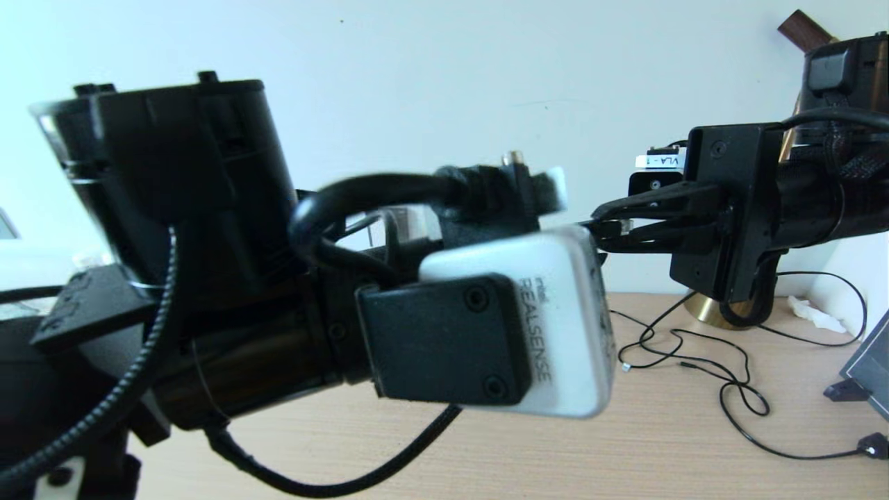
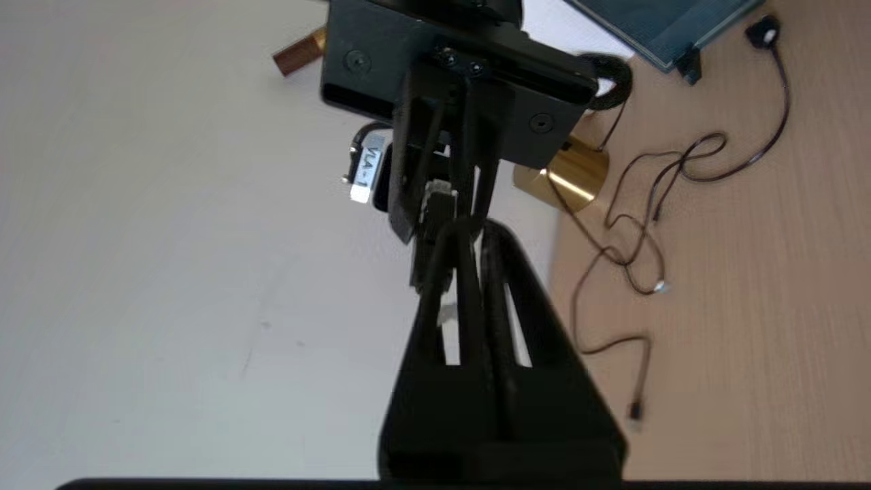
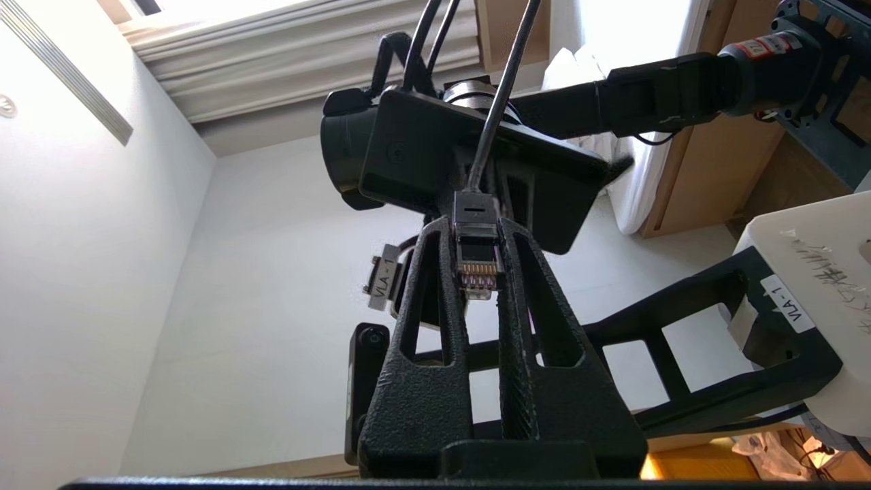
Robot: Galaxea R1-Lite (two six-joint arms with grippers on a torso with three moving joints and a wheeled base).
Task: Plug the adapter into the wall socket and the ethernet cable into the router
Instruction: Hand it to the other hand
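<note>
The ethernet cable's clear-tipped plug is pinched between the fingertips of my right gripper, which is shut on it. Its black cable runs away past the left arm. Both arms are raised in front of the wall, tip to tip. My left gripper is shut, its tips right beside the plug, and nothing shows between its fingers. In the head view the right gripper holds the plug, and the left wrist camera hides the left fingers. The adapter lies on the desk at the right edge of the head view; the wall socket and router are out of view.
Thin black cables lie tangled on the wooden desk. A brass cylinder stands by the wall, with a crumpled tissue and a dark slanted panel to its right.
</note>
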